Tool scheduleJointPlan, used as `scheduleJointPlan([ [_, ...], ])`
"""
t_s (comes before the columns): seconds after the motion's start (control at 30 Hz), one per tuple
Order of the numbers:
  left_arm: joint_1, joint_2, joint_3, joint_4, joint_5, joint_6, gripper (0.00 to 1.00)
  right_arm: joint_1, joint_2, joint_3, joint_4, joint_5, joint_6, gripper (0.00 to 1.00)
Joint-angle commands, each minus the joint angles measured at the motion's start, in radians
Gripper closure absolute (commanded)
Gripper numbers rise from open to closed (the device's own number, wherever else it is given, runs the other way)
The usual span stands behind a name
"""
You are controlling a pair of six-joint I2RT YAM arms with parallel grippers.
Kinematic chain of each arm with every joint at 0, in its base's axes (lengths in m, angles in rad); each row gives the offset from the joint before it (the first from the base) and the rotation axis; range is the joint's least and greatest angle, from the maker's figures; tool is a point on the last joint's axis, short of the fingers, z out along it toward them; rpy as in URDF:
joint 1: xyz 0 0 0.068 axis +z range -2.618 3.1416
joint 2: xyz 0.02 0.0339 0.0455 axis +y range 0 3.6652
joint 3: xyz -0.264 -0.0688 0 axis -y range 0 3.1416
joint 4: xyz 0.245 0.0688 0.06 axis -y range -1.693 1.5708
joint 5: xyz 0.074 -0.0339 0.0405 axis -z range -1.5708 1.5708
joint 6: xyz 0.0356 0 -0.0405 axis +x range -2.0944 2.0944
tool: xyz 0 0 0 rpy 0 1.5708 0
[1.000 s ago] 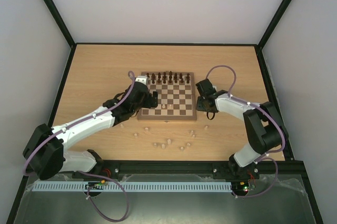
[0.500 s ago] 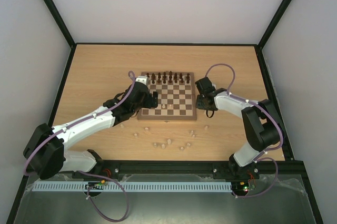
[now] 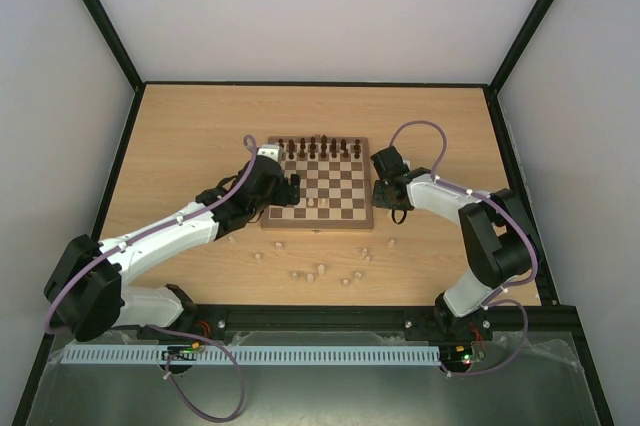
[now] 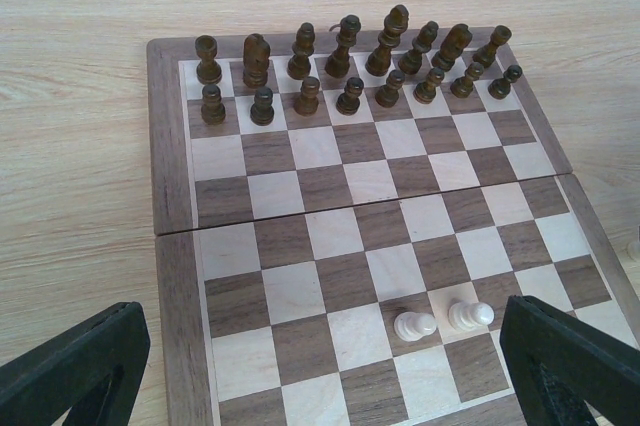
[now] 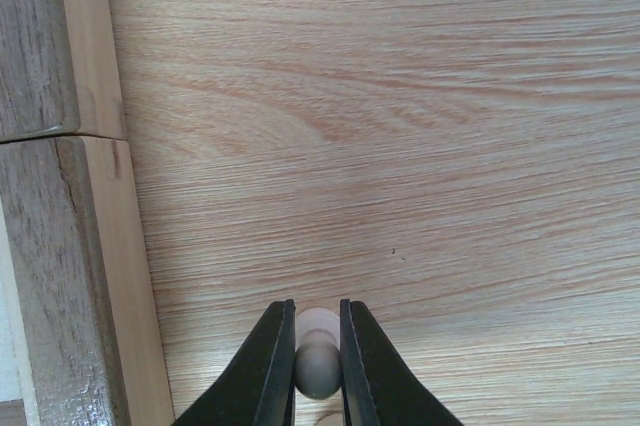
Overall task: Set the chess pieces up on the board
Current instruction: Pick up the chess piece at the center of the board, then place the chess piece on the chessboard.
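Observation:
The board (image 3: 320, 223) lies mid-table, with dark pieces (image 3: 320, 149) filling its two far rows. Two pale chess pieces (image 4: 415, 325) stand side by side on the board (image 4: 290, 291) near its front edge. My left gripper (image 4: 320, 386) hangs open over the board's near left part, nothing between its fingers (image 4: 70, 366). My right gripper (image 5: 318, 341) is shut on a pale pawn (image 5: 318, 356) that stands on the table just right of the board's edge (image 5: 40, 276). From above, the right gripper (image 3: 383, 196) sits beside the board's right rim.
Several loose pale pieces (image 3: 322, 269) are scattered on the wooden table in front of the board, from one near the left arm (image 3: 232, 239) across to another (image 3: 391, 242) on the right. Black frame rails border the table.
The right gripper's jaws have closed onto the pale pawn, and that arm shifted slightly. The left arm has stayed still with its jaws wide.

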Motion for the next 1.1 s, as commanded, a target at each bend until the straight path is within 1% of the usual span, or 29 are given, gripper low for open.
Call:
scheduleJointPlan([
  [0.0, 0.01, 0.002, -0.011, -0.004, 0.002, -0.003, 0.01, -0.004, 0.005, 0.02, -0.044, 0.021, -0.002, 0.91],
  [0.27, 0.023, -0.01, -0.015, -0.005, -0.005, -0.002, 0.01, -0.003, -0.173, -0.007, 0.002, -0.059, -0.015, 0.91],
  [0.4, 0.028, -0.007, -0.018, -0.005, -0.006, -0.002, 0.01, 0.011, -0.206, 0.028, -0.016, -0.103, -0.044, 0.91],
  [0.5, 0.032, -0.007, -0.017, -0.005, -0.009, -0.003, 0.01, 0.048, -0.18, 0.065, -0.028, -0.114, -0.065, 0.9],
  [0.57, 0.034, -0.008, -0.017, -0.006, -0.013, -0.004, 0.01, 0.093, -0.154, 0.088, -0.032, -0.109, -0.073, 0.9],
  [0.77, 0.041, -0.011, -0.021, -0.006, -0.018, -0.005, 0.01, 0.2, -0.047, 0.168, -0.035, -0.109, -0.105, 0.89],
  [0.93, 0.042, -0.009, -0.021, -0.006, -0.019, -0.005, 0.01, 0.253, 0.028, 0.211, -0.038, -0.111, -0.116, 0.89],
  [1.07, 0.042, -0.008, -0.02, -0.006, -0.018, -0.004, 0.01, 0.291, 0.07, 0.236, -0.052, -0.083, -0.128, 0.88],
])
